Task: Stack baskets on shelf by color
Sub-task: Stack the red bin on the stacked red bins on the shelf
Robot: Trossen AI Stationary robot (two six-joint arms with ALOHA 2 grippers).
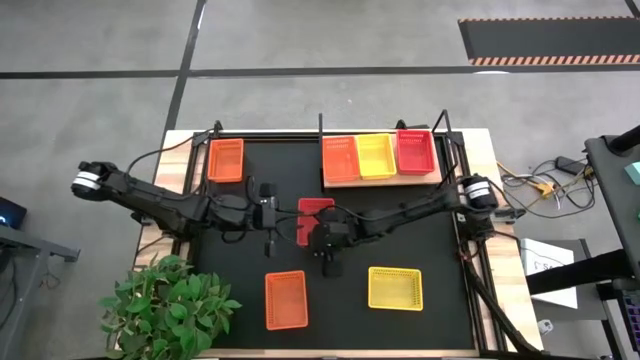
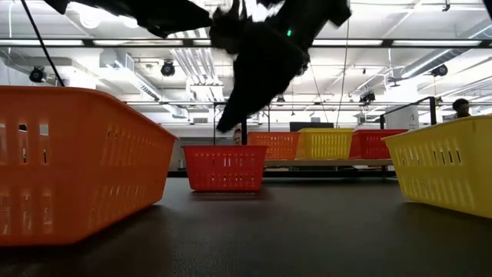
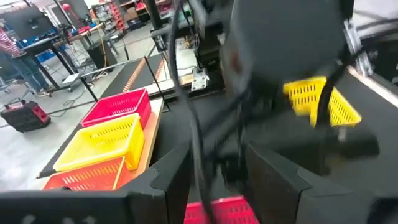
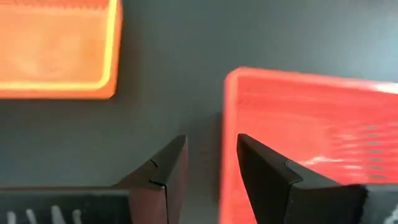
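A red basket (image 1: 316, 206) stands on the black mat (image 1: 440, 240) at mid-table; it also shows in the low view (image 2: 224, 167). My right gripper (image 4: 211, 146) is open just above it, one finger over its inside and one outside its side wall (image 4: 227, 112). In the high view my right gripper (image 1: 310, 232) is at the basket's near side. My left gripper (image 3: 217, 155) is open and empty, level, just left of the red basket (image 3: 224, 211); the high view shows my left gripper (image 1: 278, 214) there. The shelf (image 1: 345, 182) at the far edge holds an orange (image 1: 339, 158), a yellow (image 1: 376, 155) and a red basket (image 1: 414, 151).
An orange basket (image 1: 225, 160) stands at the far left of the mat. Another orange one (image 1: 285, 299) and a yellow one (image 1: 395, 288) stand near the front edge. A potted plant (image 1: 165, 305) is at the near left corner. Bare mat lies at the right.
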